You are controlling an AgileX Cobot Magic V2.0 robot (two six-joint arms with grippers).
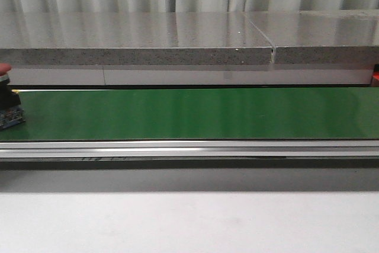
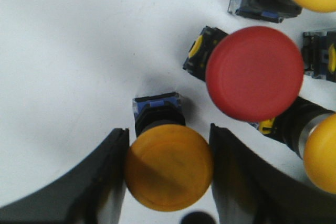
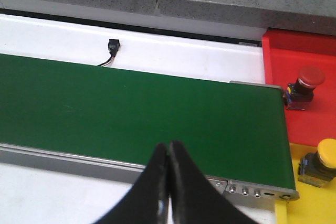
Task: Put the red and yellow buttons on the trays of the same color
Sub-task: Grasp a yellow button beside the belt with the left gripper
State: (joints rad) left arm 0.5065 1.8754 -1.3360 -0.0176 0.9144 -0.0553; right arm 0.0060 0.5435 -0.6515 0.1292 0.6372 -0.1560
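A green conveyor belt (image 1: 189,114) runs below a grey stone ledge (image 1: 136,39).

We see little of the robot beyond its jaws. The left gripper (image 2: 168,174) has two broad, matte black fingers (image 2: 94,182) with smooth, slightly glossy inner faces and rounded outer edges; a small dark round spot sits between them at the frame edge. The right gripper (image 3: 168,182) shows two slim black fingers (image 3: 155,187), curved and tapering to narrow tips, with a faint sheen.
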